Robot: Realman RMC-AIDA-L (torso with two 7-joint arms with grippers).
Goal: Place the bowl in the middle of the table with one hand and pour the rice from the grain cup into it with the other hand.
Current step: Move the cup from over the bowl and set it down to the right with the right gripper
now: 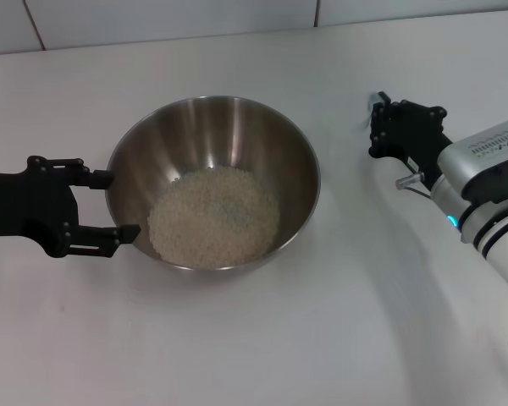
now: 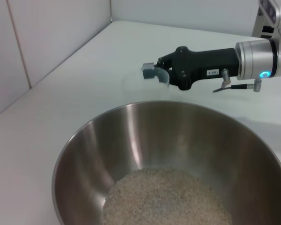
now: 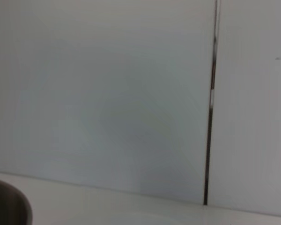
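Note:
The steel bowl stands in the middle of the white table with a heap of rice in its bottom; both show in the left wrist view, bowl and rice. My left gripper is open at the bowl's left side, fingertips just over its rim, holding nothing. My right gripper is to the right of the bowl, low over the table. It also shows in the left wrist view, shut on the clear grain cup, which looks empty.
A white wall with a dark seam runs behind the table. The bowl's edge shows in a corner of the right wrist view. Bare tabletop lies in front of the bowl and between the bowl and the right gripper.

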